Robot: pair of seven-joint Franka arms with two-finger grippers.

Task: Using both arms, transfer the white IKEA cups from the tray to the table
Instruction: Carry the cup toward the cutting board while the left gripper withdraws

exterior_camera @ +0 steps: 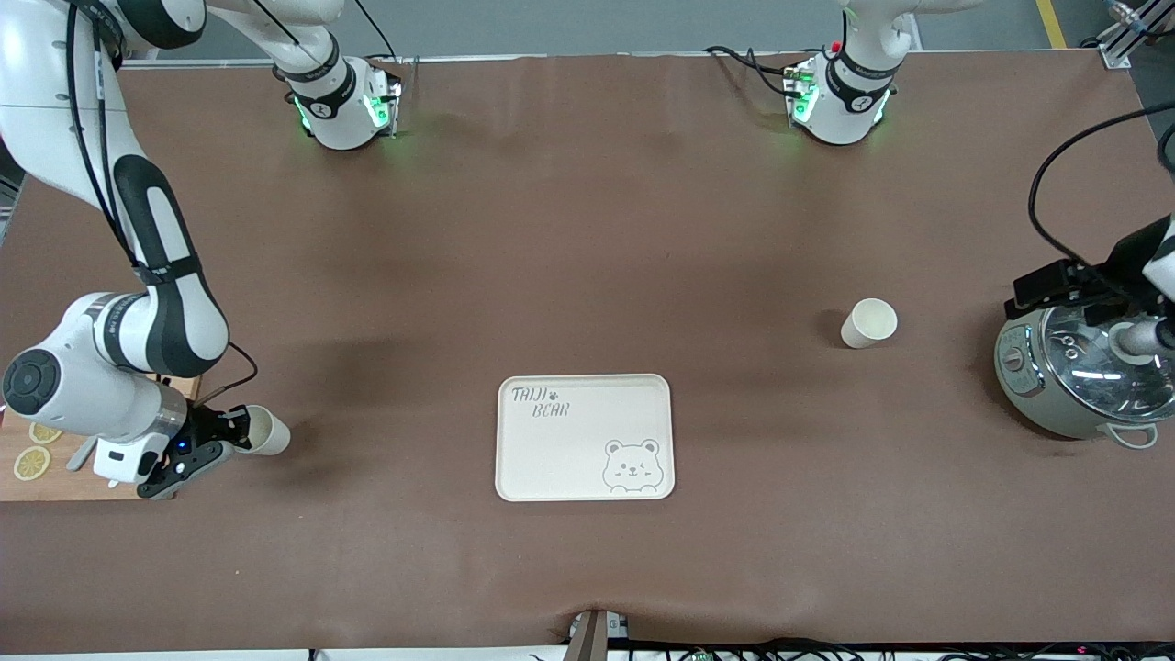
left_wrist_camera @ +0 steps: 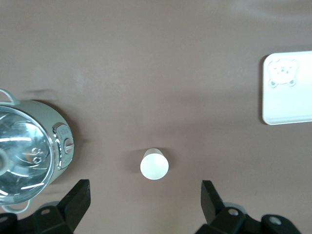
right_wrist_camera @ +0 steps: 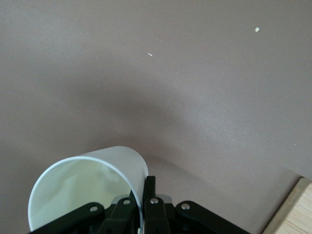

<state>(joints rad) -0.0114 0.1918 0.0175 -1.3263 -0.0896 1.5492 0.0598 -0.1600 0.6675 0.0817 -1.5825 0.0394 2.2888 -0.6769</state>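
One white cup [exterior_camera: 267, 431] [right_wrist_camera: 87, 185] is held upright low over the table at the right arm's end. My right gripper [exterior_camera: 234, 436] [right_wrist_camera: 143, 190] is shut on it, pinching the wall at the rim with one finger inside and one outside. The other white cup [exterior_camera: 868, 322] [left_wrist_camera: 154, 164] stands upright on the table toward the left arm's end. My left gripper [exterior_camera: 1056, 286] [left_wrist_camera: 145, 202] hangs open high above the table beside that cup, with nothing between its fingers. The cream bear-printed tray [exterior_camera: 569, 459] [left_wrist_camera: 292, 105] lies bare in the middle, near the front camera.
A round grey cooker with a glass lid [exterior_camera: 1079, 367] [left_wrist_camera: 29, 146] stands at the left arm's end of the table, under the left arm. A wooden board [exterior_camera: 37, 482] [right_wrist_camera: 292, 209] with lemon slices lies at the right arm's end, beside the right gripper.
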